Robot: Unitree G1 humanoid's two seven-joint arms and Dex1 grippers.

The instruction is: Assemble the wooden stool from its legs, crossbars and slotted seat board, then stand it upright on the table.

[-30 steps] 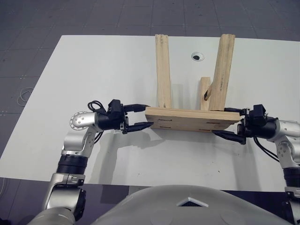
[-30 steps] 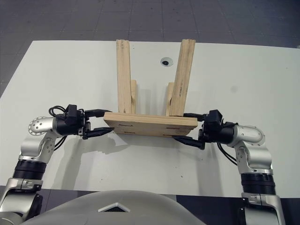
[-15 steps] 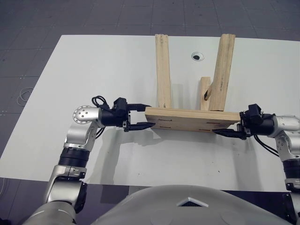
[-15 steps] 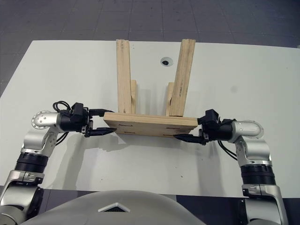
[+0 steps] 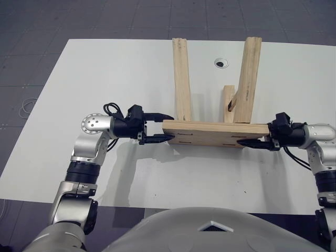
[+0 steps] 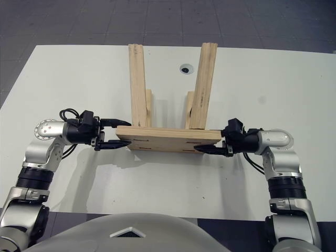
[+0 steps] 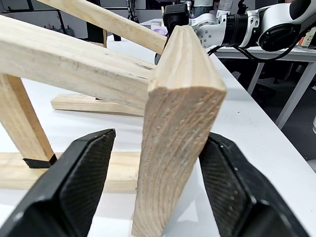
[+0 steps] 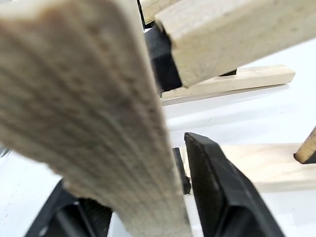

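The wooden stool (image 5: 182, 79) lies on its side on the white table (image 5: 105, 68). Its seat board (image 5: 210, 135) is near me and its legs point far. My left gripper (image 5: 170, 127) is open around the board's left end. My right gripper (image 5: 251, 137) sits around the right end, not squeezing yet.

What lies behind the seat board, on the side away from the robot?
Four legs stretch away over the table, with short crossbars between them. Their joints with the seat board are hidden behind it.
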